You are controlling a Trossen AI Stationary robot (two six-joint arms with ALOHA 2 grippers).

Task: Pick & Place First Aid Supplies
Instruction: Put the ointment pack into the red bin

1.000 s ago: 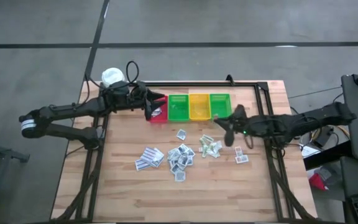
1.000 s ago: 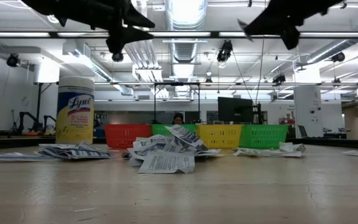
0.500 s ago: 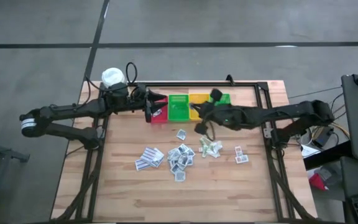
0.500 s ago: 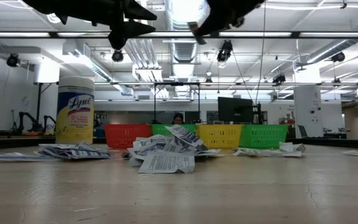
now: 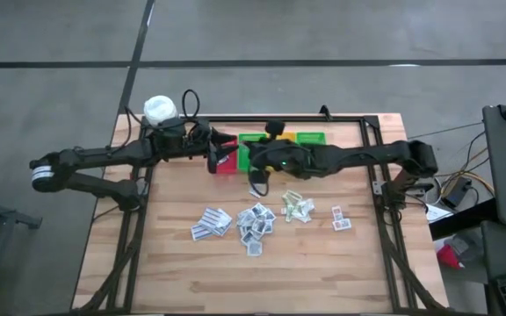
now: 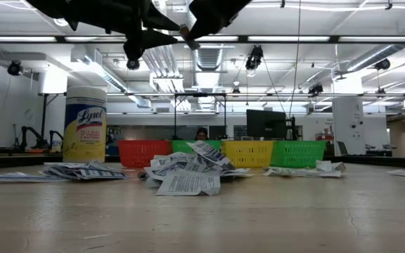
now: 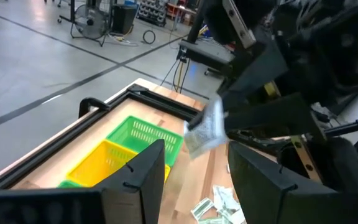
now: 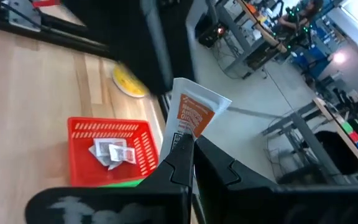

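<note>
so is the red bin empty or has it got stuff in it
Not empty. The right wrist view shows two or three white packets lying inside the red bin.

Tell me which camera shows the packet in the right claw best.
The right wrist view: the white packet with orange print stands pinched in the right claw, above the red bin. The left wrist view shows it blurred. The high and low views show only dark arms there.

Desk (image 5: 183, 272): red bin (image 5: 224, 164), green bin (image 5: 311, 137) in a row at 12 o'clock, Lysol tub (image 5: 158, 109) at 10 o'clock corner. Black frame (image 5: 358, 120) along 12 o'clock edge.
</note>
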